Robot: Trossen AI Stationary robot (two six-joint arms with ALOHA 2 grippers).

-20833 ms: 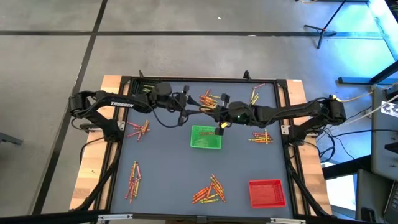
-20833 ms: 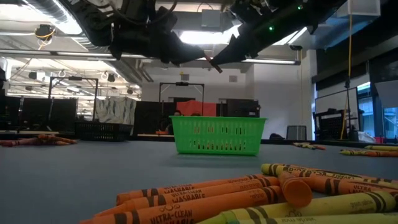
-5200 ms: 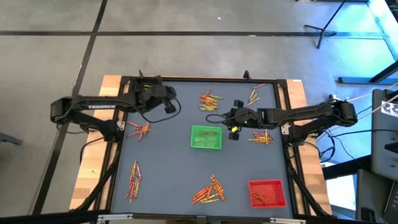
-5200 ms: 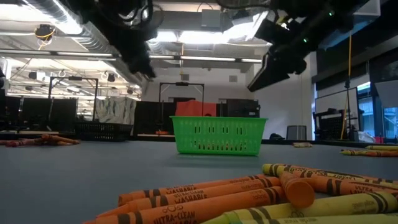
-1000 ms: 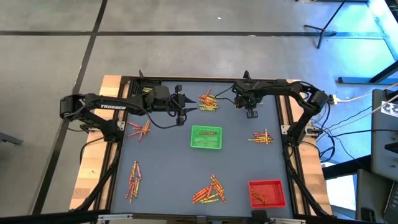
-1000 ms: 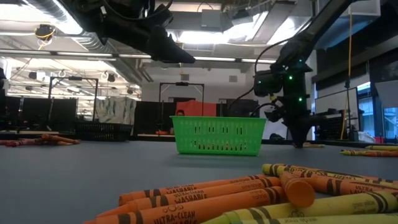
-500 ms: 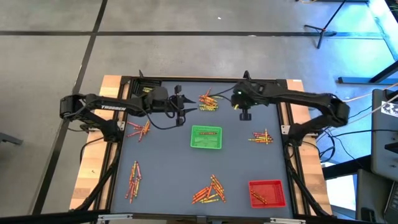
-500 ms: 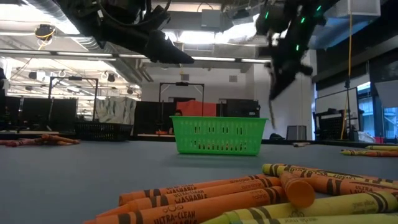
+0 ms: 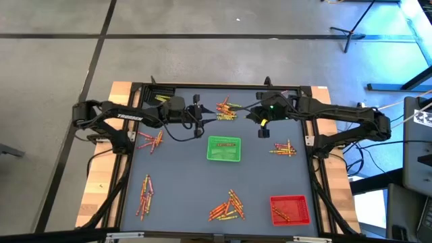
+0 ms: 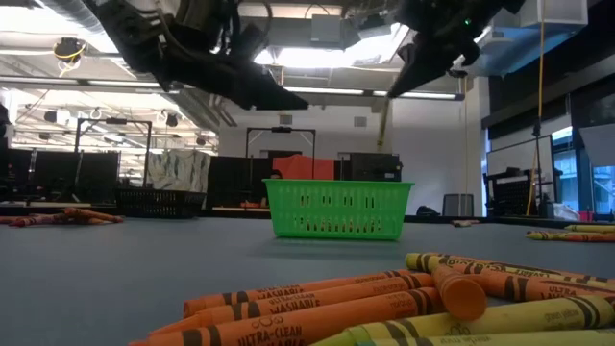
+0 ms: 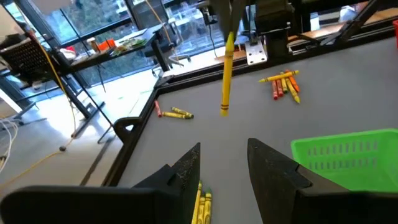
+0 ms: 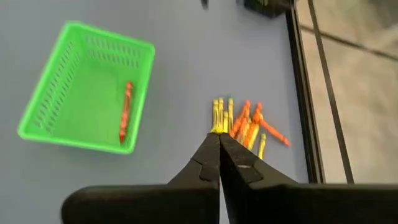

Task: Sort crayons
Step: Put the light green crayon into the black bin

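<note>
One yellow crayon (image 11: 226, 73) is held upright in the air, pinched at its top end, paper-wrapped and hanging vertically above the table. The remaining crayons (image 9: 226, 205) are scattered in loose heaps of red, orange and yellow sticks lying flat on the blue-grey surface: one heap (image 9: 226, 111) near the far edge, one (image 9: 150, 140) at the left, one (image 9: 144, 196) at the near left, one (image 9: 284, 148) at the right. A single red crayon (image 12: 125, 112) lies flat inside the green basket
</note>
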